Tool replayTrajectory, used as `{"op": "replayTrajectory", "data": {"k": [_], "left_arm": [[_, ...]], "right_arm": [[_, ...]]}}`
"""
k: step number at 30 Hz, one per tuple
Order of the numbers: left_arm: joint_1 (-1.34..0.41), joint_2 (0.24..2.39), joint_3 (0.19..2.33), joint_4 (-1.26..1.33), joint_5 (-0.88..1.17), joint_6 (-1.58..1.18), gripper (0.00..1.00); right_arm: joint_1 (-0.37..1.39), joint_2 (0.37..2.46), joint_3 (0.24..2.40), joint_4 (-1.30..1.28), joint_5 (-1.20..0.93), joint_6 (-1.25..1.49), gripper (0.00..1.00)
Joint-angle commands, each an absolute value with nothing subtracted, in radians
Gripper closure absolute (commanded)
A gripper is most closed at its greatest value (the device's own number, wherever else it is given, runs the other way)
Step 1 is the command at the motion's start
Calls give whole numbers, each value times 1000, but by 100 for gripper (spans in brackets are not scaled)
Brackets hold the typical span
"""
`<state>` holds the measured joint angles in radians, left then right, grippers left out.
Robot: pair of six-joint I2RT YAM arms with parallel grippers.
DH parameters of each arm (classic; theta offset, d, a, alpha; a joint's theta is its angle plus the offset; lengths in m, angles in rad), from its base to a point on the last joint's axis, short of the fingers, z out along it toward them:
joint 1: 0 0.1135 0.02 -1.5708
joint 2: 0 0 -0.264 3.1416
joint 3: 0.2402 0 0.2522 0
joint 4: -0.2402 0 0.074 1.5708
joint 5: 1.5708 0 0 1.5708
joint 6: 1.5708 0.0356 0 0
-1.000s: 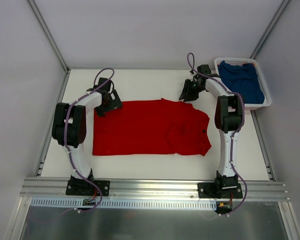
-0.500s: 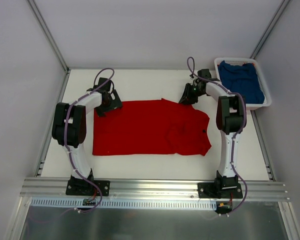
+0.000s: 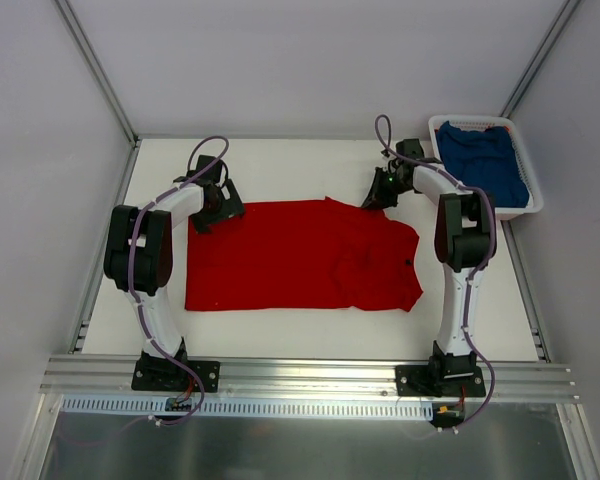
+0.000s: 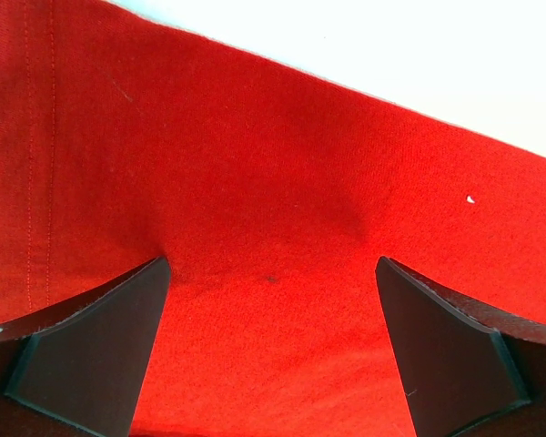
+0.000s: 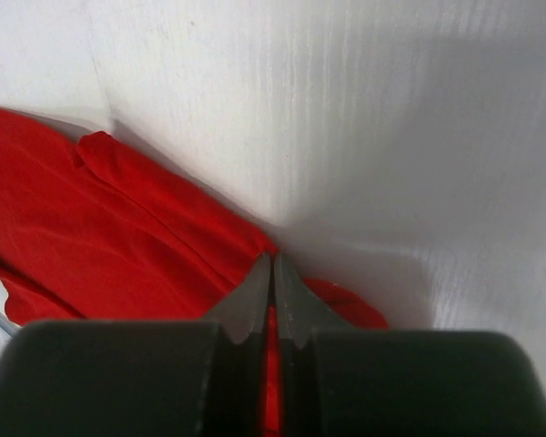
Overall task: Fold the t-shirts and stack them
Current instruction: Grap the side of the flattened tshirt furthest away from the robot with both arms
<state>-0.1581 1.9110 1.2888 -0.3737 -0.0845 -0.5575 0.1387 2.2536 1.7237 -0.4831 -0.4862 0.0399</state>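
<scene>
The red t-shirt [image 3: 300,255] lies spread flat in the middle of the white table [image 3: 280,160]. My left gripper [image 3: 208,216] hovers over its far left corner, open, with red cloth [image 4: 255,164] filling the wide gap between the fingers [image 4: 271,264]. My right gripper [image 3: 370,201] is at the shirt's far right edge. In the right wrist view its jaws [image 5: 273,259] are shut on a pinch of the red t-shirt [image 5: 118,228]. The blue t-shirt [image 3: 485,165] lies crumpled in the basket at the far right.
A white slatted basket [image 3: 533,207] stands at the table's far right corner, next to the right arm. Grey walls with metal rails enclose the table on three sides. An aluminium rail [image 3: 310,375] runs along the near edge at the arm bases.
My right gripper has moved onto the shirt's far right edge and closed from half open to shut on the cloth. The left arm and the shirt have not moved.
</scene>
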Motion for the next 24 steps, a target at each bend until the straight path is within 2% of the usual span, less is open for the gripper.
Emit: {"op": "replayTrajectory", "data": {"k": [1, 13, 19, 21, 24], "left_arm": [[-170, 1899, 1301, -374, -72, -540, 1], [-173, 1902, 1282, -364, -71, -546, 1], [-178, 1905, 1279, -359, -69, -548, 1], [-176, 1905, 1279, -359, -67, -548, 1], [-178, 1905, 1279, -357, -71, -545, 1]], "right_arm": [[135, 2131, 1758, -517, -436, 18, 100], [137, 1909, 1755, -557, -252, -63, 100], [138, 1873, 1750, -569, -192, -78, 100], [140, 1897, 1755, -595, -190, -77, 96], [144, 1901, 1694, -572, -206, -57, 84]]}}
